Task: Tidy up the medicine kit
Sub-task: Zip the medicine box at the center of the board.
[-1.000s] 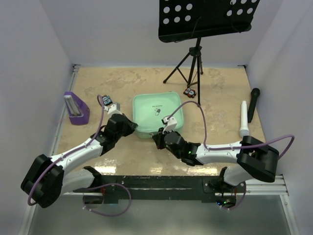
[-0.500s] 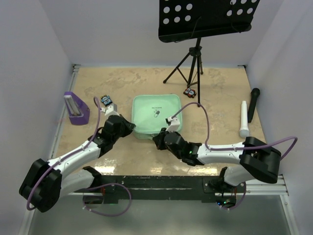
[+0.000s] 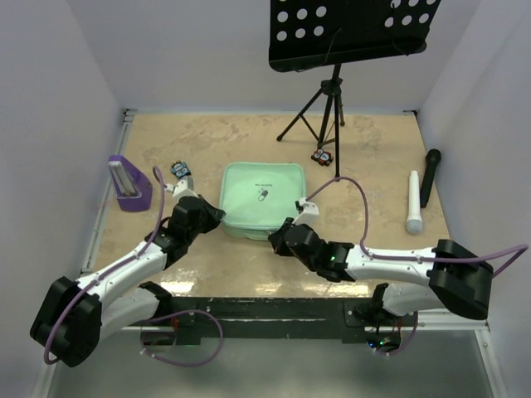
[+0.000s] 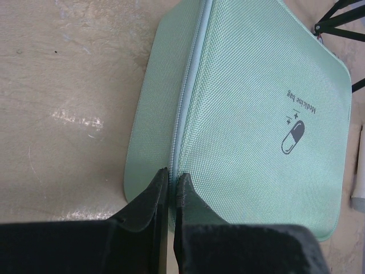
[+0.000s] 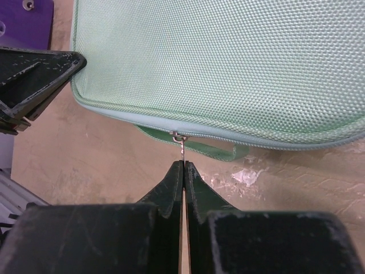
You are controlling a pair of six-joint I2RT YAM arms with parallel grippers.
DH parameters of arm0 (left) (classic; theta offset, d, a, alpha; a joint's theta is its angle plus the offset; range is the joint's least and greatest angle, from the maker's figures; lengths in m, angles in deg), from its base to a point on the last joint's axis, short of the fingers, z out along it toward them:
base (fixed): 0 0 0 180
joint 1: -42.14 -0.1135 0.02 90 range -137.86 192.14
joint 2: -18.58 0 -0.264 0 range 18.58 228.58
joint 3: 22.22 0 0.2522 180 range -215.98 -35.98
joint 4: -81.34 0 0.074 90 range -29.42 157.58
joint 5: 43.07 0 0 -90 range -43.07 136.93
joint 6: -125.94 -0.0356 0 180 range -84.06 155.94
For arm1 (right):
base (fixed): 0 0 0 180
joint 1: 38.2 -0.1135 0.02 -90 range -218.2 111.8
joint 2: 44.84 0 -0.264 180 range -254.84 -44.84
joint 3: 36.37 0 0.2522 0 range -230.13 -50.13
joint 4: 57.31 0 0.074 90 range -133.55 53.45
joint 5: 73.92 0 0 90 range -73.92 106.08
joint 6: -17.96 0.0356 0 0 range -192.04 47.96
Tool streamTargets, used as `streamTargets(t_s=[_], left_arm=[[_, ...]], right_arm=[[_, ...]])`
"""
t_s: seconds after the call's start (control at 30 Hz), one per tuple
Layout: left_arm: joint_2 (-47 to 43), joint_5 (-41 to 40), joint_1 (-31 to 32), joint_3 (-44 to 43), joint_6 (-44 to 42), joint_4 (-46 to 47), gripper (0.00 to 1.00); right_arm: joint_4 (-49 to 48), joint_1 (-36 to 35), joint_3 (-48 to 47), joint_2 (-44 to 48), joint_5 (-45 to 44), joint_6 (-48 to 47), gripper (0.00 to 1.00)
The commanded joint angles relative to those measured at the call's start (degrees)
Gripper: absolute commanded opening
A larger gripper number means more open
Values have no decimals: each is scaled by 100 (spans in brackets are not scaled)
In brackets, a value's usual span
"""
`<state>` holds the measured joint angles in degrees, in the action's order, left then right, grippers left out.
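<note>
Shifted slightly leftward since a second ago, the medicine kit (image 3: 264, 199), mint woven fabric, square with rounded corners, lies lid-up mid-counter (image 3: 207, 141). The left claw (image 4: 170, 176), reaching low, pinches its corner seam. The right claw (image 5: 182, 165) is clamped on the metal zipper pull (image 5: 181, 145). A purple stand (image 3: 130, 184) sits to the left and a music stand (image 3: 332, 108) behind.

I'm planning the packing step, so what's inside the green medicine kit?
The contents are hidden: the medicine kit is closed and lying flat. Only its woven outside and pill logo show, with the right end effector pinching the zip pull.
</note>
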<state>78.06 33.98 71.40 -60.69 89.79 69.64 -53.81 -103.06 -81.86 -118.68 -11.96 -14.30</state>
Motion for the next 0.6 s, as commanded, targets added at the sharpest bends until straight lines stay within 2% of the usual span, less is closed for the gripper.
streamTargets(t_s=[0.0, 0.13, 0.17, 0.27, 0.33, 0.47, 0.57], left_arm=[[-33, -1052, -262, 256, -260, -725, 0], [-33, -868, -262, 300, -260, -594, 0], [-33, -850, -262, 291, -260, -585, 4], [-130, -736, -262, 283, -251, -532, 27], [-209, -700, -262, 248, -260, -532, 41], [-367, -621, -262, 63, -313, -672, 56], [-516, -551, -262, -209, -331, -987, 60]], right_arm=[[1017, -27, 254, 247, -247, 221, 0], [623, -27, 386, 563, 174, -271, 1], [604, -27, 360, 625, 236, -324, 7], [596, -27, 264, 757, 359, -429, 27], [622, -35, 167, 801, 438, -535, 35], [771, -70, 0, 950, 500, -605, 47], [911, -88, -140, 1213, 501, -649, 50]])
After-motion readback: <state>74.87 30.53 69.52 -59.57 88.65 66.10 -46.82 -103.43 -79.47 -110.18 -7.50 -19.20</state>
